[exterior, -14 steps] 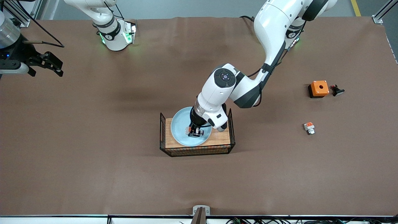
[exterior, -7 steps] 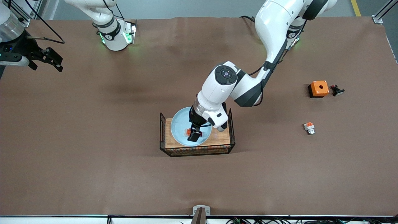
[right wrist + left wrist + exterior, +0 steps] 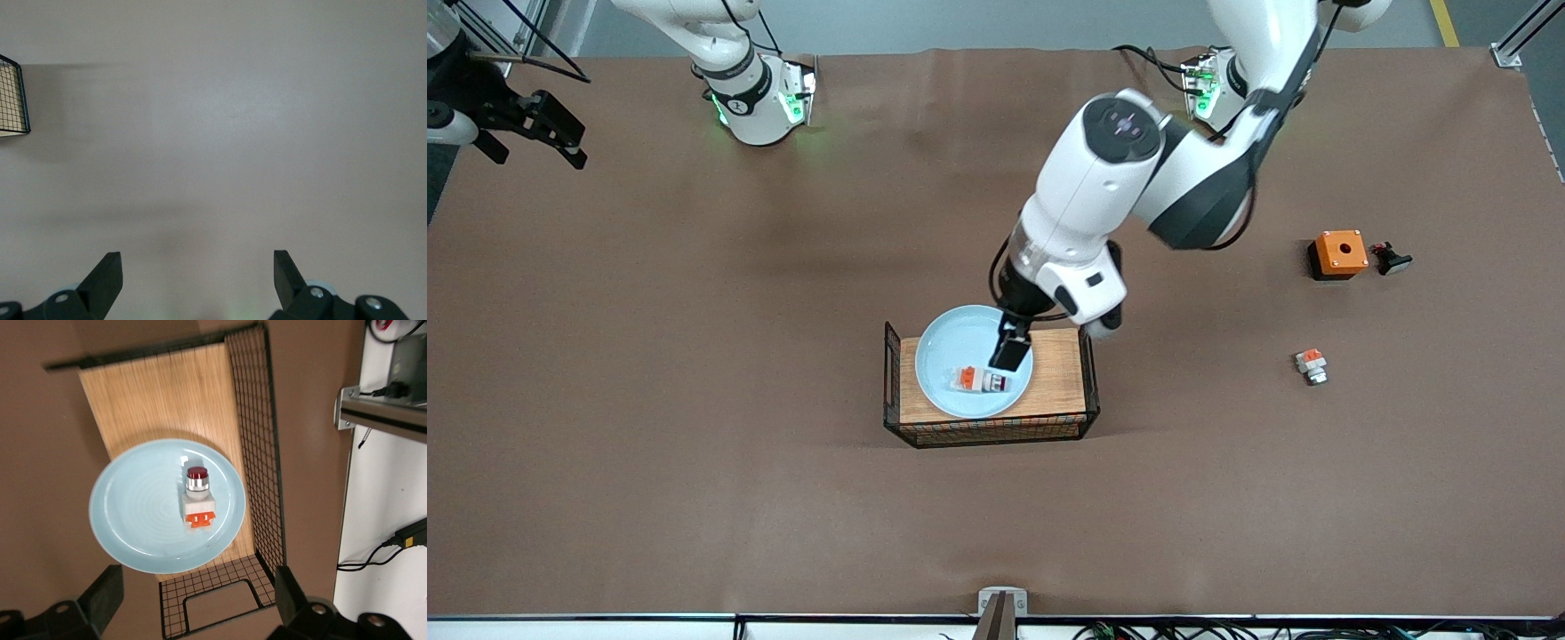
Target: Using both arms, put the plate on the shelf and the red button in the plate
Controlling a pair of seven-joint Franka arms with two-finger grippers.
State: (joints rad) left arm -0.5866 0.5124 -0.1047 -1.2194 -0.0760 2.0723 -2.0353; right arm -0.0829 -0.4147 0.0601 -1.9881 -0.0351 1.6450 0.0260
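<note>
Brown matting covers the table, and at its middle a wooden tray with black wire-mesh walls (image 3: 1085, 351) carries the round pale blue plate (image 3: 947, 347). On it lies the red button (image 3: 980, 380), a tiny white-grey block with an orange patch and red cap: light, rigid, probably best pinched across its flat sides. It sits free directly below the left gripper (image 3: 1010, 352), whose 2 fingers stand spread and empty. The mesh walls leave the approach from above clear. The plate looks smooth, stiff and breakable; its raised rim is the likely hold. The right gripper (image 3: 534, 124) waits open over the right arm's end of the table. Toward the left arm's end lie an orange box with a hole (image 3: 1338, 252) and a similar white-and-orange block (image 3: 1311, 364).
</note>
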